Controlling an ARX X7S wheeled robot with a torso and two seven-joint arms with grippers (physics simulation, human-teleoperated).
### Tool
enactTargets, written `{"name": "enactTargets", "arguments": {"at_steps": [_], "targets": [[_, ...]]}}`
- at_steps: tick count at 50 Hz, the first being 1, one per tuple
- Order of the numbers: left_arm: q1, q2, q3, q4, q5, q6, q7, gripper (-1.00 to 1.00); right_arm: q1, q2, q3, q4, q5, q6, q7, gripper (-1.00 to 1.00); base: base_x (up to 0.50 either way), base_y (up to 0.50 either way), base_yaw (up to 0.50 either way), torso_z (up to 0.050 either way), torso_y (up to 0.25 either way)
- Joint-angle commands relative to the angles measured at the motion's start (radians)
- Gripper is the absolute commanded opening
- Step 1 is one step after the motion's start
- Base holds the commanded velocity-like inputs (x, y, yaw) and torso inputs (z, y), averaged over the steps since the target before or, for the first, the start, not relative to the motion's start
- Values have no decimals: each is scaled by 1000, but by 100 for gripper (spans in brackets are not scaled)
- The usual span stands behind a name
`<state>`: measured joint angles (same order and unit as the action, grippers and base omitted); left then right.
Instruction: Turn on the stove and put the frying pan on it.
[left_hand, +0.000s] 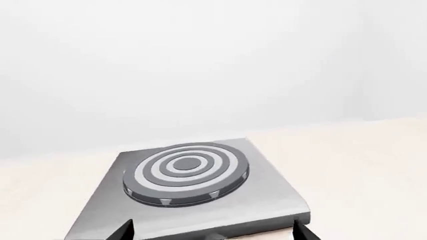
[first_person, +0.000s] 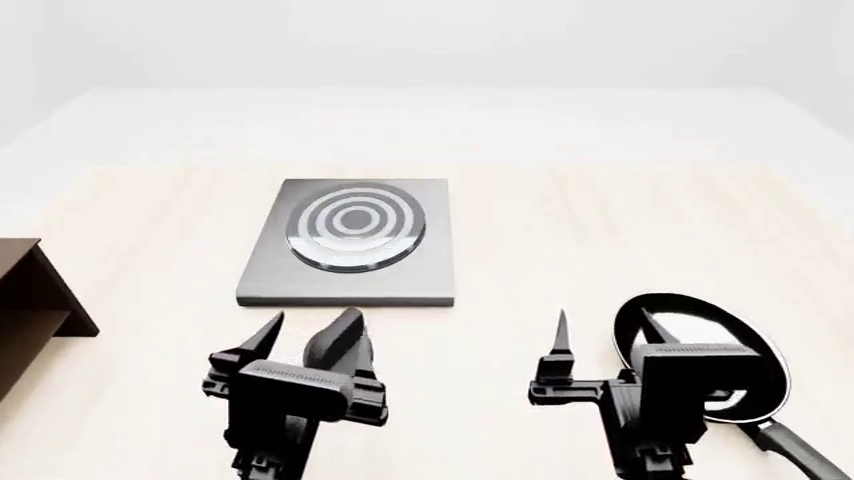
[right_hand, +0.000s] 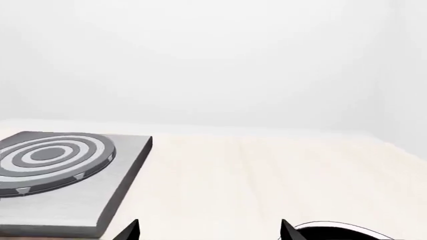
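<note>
Head view: left tool (first_person: 310, 328) and right tool (first_person: 603, 326) both spread wide, empty-fingered.

- No writing, label, brand, number or sign can be read anywhere in these views.
- The stove (first_person: 350, 243) carries only its grey and pale burner rings; its metal plate is plain, with no lettering.
- The frying pan (first_person: 699, 357) shows a glossy inside and nothing printed on it.
- The worktop (first_person: 601, 230) is bare pale wood grain, with no marks to read.
</note>
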<state>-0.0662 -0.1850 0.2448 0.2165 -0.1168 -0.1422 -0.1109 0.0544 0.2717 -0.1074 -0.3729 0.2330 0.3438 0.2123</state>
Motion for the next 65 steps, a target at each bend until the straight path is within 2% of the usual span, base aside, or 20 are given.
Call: {"name": "enactTargets", "arguments": {"at_steps": [1, 6, 9, 13, 15, 16, 18, 21, 22, 23, 30, 31, 33, 37, 39, 44, 48, 51, 65], "targets": [[40, -39, -70, 134, -58, -26, -17, 100, 62, 112, -52, -140, -34, 170, -27, 100, 0, 0, 0, 0, 0], [43, -40, -77, 112, -64, -2, -19, 100, 98, 204, -76, -293, -37, 296, -70, 100, 0, 0, 0, 0, 0], [46, -40, -77, 80, -62, 30, -15, 100, 164, 303, -124, -410, -65, 438, -109, 100, 0, 0, 0, 0, 0], [44, -43, -89, 69, -80, 34, -14, 100, 291, 359, -99, -482, -2, 667, -167, 100, 0, 0, 0, 0, 0], [45, -46, -93, 68, -83, 43, -15, 100, 315, 392, -81, -504, 15, 685, -198, 100, 0, 0, 0, 0, 0], [44, -48, -95, 64, -85, 47, -15, 100, 351, 399, -65, -515, 48, 765, -222, 100, 0, 0, 0, 0, 0], [42, -50, -101, 59, -93, 49, -13, 100, 388, 422, -59, -535, 57, 823, -231, 100, 0, 0, 0, 0, 0], [37, -52, -112, 45, -109, 46, -13, 100, 456, 521, -87, -590, 67, 951, -260, 100, 0, 0, 0, 0, 0], [37, -52, -111, 45, -110, 46, -14, 100, 458, 520, -87, -592, 68, 953, -260, 100, 0, 0, 0, 0, 0], [42, -54, -110, 51, -109, 49, -14, 100, 503, 551, -94, -601, 81, 1028, -278, 100, 0, 0, 0, 0, 0], [46, -59, -105, 57, -106, 53, -19, 100, 602, 720, -129, -636, 144, 1196, -381, 100, 0, 0, 0, 0, 0], [45, -59, -102, 58, -104, 50, -20, 100, 631, 786, -87, -581, 289, 1227, -353, 100, 0, 0, 0, 0, 0], [43, -59, -100, 61, -103, 46, -23, 100, 667, 873, -74, -552, 541, 1226, -225, 100, 0, 0, 0, 0, 0], [42, -61, -97, 77, -107, 38, -26, 100, 674, 966, -90, -520, 759, 1223, -102, 100, 0, 0, 0, 0, 0], [43, -62, -95, 80, -106, 38, -28, 100, 661, 1018, -144, -532, 745, 1199, -124, 100, 0, 0, 0, 0, 0], [41, -68, -96, 87, -108, 34, -31, 100, 572, 1115, -132, -478, 772, 1156, -132, 100, 0, 0, 0, 0, 0], [36, -69, -97, 84, -111, 33, -34, 100, 422, 1216, -119, -410, 811, 1062, -75, 100, 0, 0, 0, 0, 0], [37, -70, -95, 81, -113, 37, -34, 100, 323, 1292, -168, -349, 869, 960, 0, 100, 0, 0, 0, 0, 0], [37, -74, -91, 70, -115, 49, -40, 100, 205, 1299, -270, -222, 887, 938, 77, 100, 0, 0, 0, 0, 0]]}}
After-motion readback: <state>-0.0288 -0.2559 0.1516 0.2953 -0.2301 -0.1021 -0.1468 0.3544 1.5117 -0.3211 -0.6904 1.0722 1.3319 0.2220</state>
